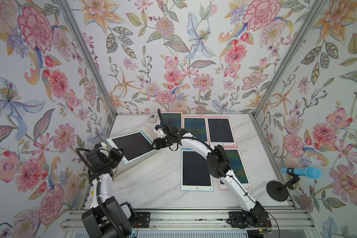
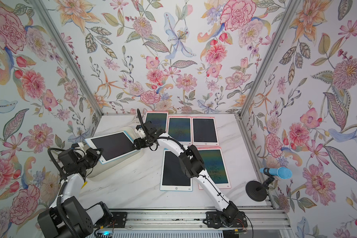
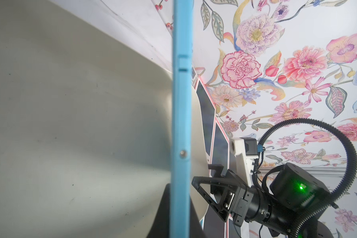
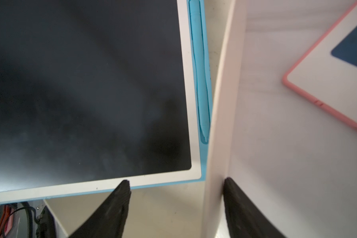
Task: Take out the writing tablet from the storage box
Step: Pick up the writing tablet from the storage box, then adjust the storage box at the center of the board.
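Marble tabletop [image 1: 153, 189] spreads nearest. Left gripper [image 1: 120, 157] clamps the near end of the writing tablet [image 1: 132, 145], which tilts above the storage box [image 1: 147, 130]; right gripper [image 4: 176, 181] gapes at its far corner. Five more tablets [image 1: 196, 171] lie flat beyond, floral walls [image 1: 173, 61] behind.

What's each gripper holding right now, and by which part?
Left gripper clamps the blue-edged white writing tablet by its edge nearest the left arm. Right gripper open, holding nothing.

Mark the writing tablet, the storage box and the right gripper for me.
writing tablet [image 1: 132, 145]: in a top view, middle of its dark screen.
storage box [image 1: 129, 167]: in a top view, cream wall beside the tablet's long edge.
right gripper [image 4: 176, 182]: right wrist view, midway between its fingertips.
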Controlling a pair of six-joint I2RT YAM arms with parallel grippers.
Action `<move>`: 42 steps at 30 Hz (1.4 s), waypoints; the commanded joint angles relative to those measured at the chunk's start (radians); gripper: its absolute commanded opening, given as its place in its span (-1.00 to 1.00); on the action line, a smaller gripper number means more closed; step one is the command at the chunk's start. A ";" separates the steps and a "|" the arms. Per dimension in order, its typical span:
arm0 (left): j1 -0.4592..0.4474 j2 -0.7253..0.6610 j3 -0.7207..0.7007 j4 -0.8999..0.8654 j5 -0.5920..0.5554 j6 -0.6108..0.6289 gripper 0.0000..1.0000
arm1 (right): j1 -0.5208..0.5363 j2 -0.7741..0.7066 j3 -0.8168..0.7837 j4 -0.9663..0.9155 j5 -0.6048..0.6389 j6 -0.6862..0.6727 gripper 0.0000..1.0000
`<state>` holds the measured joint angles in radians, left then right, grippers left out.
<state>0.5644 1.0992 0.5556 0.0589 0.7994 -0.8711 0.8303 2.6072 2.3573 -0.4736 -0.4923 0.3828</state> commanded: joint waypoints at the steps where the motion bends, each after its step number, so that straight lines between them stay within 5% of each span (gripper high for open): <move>1: 0.028 -0.024 0.060 -0.004 -0.037 0.036 -1.00 | 0.021 -0.056 -0.058 0.195 -0.130 0.153 0.42; 14: 0.109 -0.087 0.113 0.002 0.008 0.008 -1.00 | 0.005 -0.045 -0.029 0.238 -0.119 0.177 0.49; 24: 0.109 -0.136 0.109 0.054 0.035 -0.062 -1.00 | -0.074 -0.133 -0.081 0.221 -0.017 0.058 0.52; 33: 0.099 -0.231 0.110 0.135 0.041 -0.227 -1.00 | -0.109 -0.374 -0.375 0.292 -0.007 0.068 0.47; 37: 0.008 -0.288 0.049 0.231 -0.002 -0.340 -1.00 | -0.130 -0.503 -0.592 0.396 -0.073 0.167 0.39; 42: -0.253 -0.334 -0.032 0.331 -0.179 -0.432 -1.00 | -0.133 -0.669 -0.890 0.597 -0.131 0.285 0.37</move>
<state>0.4118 0.7906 0.5720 0.2600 0.7158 -1.1984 0.7052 2.0018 1.5677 -0.0170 -0.5735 0.5781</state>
